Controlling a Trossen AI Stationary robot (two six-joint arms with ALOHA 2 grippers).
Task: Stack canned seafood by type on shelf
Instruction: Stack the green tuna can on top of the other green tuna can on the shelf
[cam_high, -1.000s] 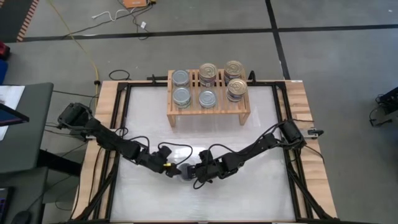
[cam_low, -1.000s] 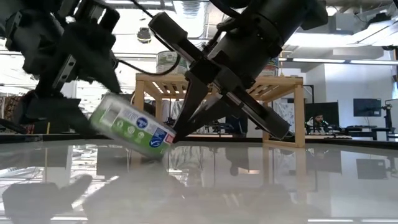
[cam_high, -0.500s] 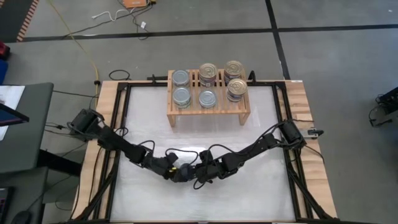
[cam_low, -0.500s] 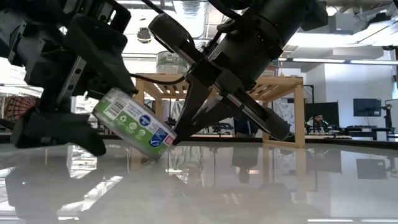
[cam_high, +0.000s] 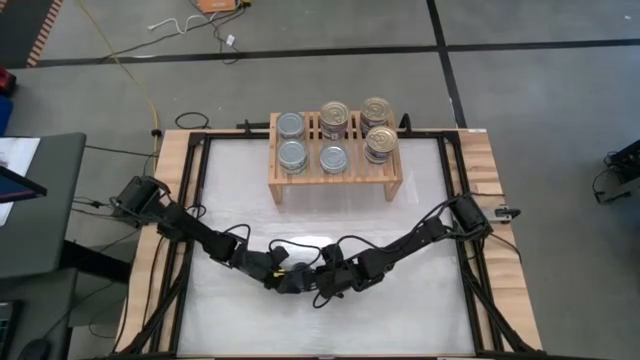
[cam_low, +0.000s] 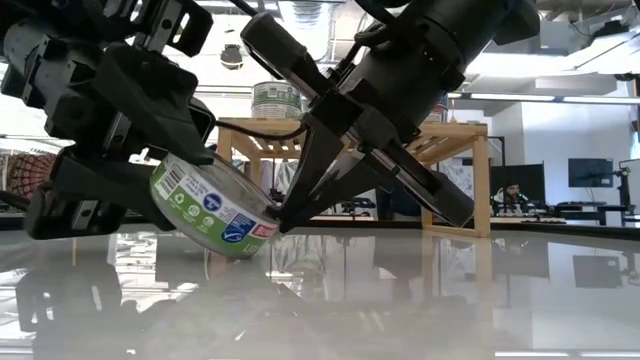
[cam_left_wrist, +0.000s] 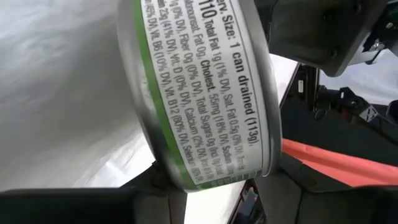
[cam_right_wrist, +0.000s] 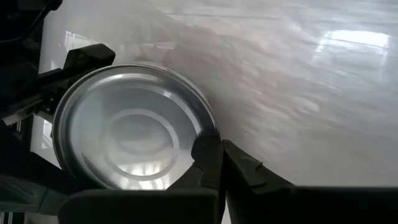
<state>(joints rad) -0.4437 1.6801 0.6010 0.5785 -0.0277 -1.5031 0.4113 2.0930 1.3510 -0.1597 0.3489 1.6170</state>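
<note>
Both grippers meet mid-table, well in front of the shelf (cam_high: 333, 168), and from overhead their dark bodies hide the green-labelled can (cam_low: 213, 207) between them. At table height the can shows tilted, its lower rim near the glossy white table (cam_high: 400, 310), while the left gripper (cam_low: 120, 175) is clamped across it (its wrist camera is filled by the nutrition label). The right gripper (cam_low: 290, 215) has its fingers pressed together, tips against the can's rim. A second ago the left arm stood farther out; it has since closed in and taken the can. Six stacks of cans (cam_high: 331, 137) sit on the shelf; open table lies in front of it and to either side.
</note>
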